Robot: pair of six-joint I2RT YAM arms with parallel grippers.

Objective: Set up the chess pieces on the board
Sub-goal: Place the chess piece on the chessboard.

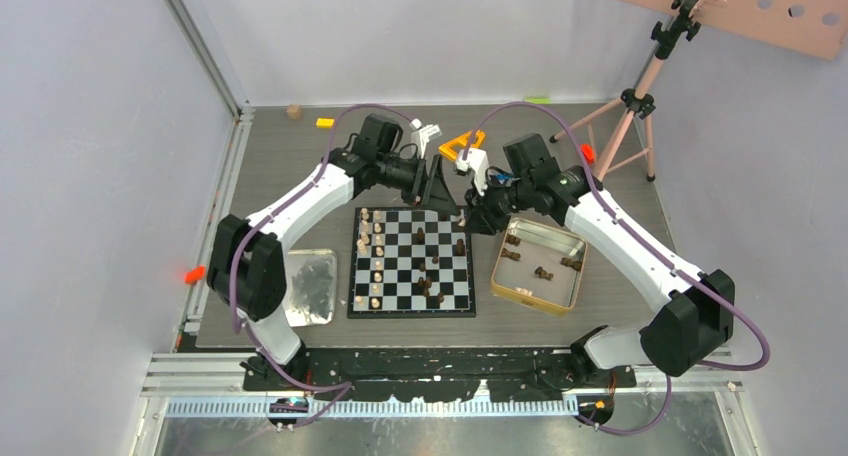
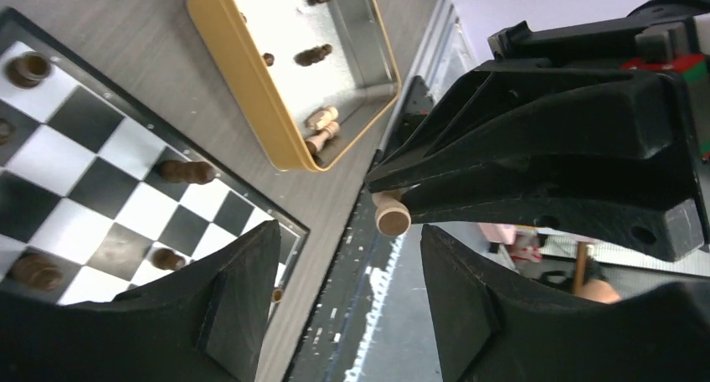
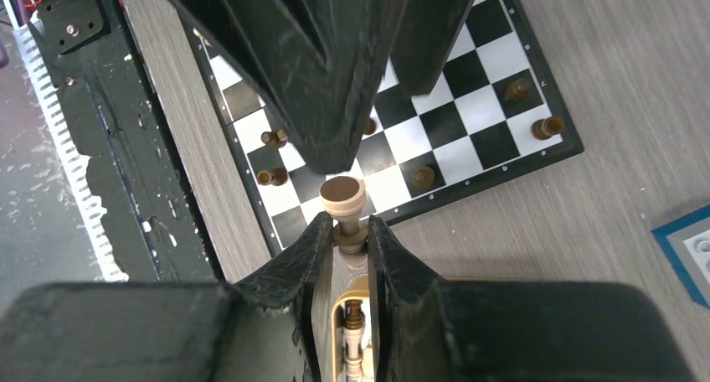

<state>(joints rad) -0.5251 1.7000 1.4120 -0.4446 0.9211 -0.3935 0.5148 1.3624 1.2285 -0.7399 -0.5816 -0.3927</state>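
Starting at the left of the overhead view, the silver tray (image 1: 300,266) holds some dark items too small for me to identify. The left gripper (image 2: 350,231) hangs above the far right corner of the board (image 1: 410,313). Its jaws stand apart and hold nothing. On the board, light chess pieces (image 1: 368,261) line the left column and dark ones are scattered across the centre. So setup is partly done. The right gripper (image 3: 345,227) meets the left one nose to nose, clamped on the neck of a light tan piece (image 3: 343,196). The piece is held clear of the board, with its round base pointing at the open left jaws. I judge the step in hand to be a mid-air transfer or regrip of this piece between the arms — which direction, I cannot tell. The next move calls for one firm grip only, then lowering the piece upright onto a free home square without knocking its neighbours. Farthest right, the gold-rimmed tin (image 1: 530,303) contains several more pieces awaiting placement. I can read no brand, label or writing in any view.
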